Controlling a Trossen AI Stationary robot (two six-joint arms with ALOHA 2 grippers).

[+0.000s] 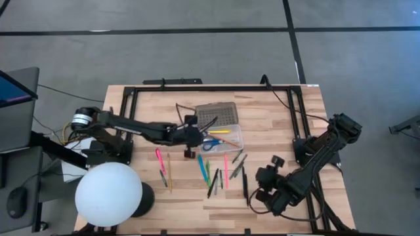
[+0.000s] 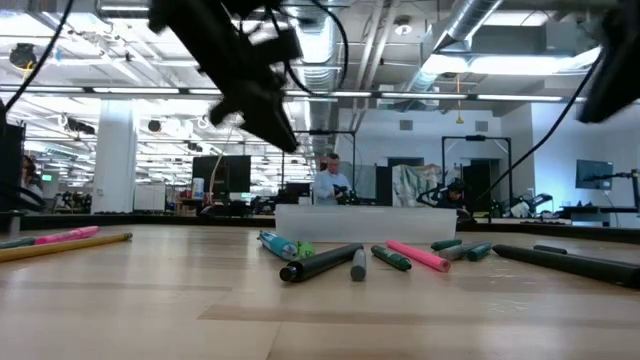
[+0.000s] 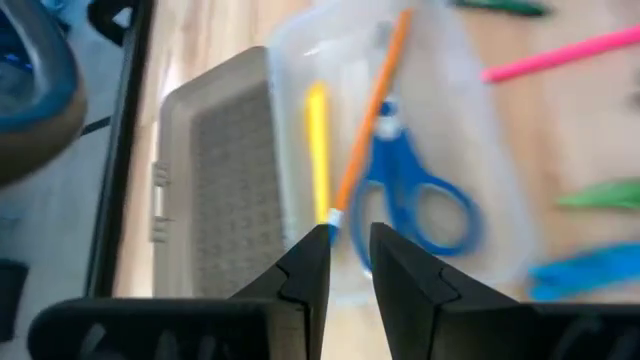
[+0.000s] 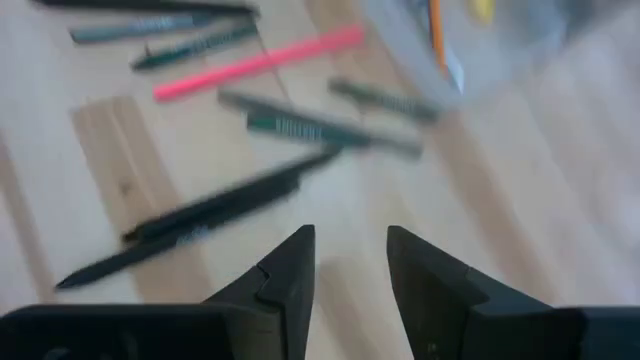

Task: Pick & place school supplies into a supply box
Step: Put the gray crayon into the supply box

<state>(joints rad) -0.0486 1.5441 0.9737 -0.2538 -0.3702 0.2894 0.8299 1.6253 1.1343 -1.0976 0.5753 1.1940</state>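
I am holding the left gripper [image 3: 348, 248] over the left edge of the box [image 1: 231, 140]; its fingers are standing slightly apart and gripping nothing. The orange pencil [image 3: 368, 118], yellow pen [image 3: 318, 140] and scissors [image 3: 412, 195] are lying in the tray beside the open lid [image 1: 216, 113]. The right gripper [image 4: 350, 262] is hovering open and empty over the loose pens [image 1: 220, 172] in front of the box. Risks, as I am judging them: a low pass clipping the light tray's rim and shifting it; both arms crowding the same pens.
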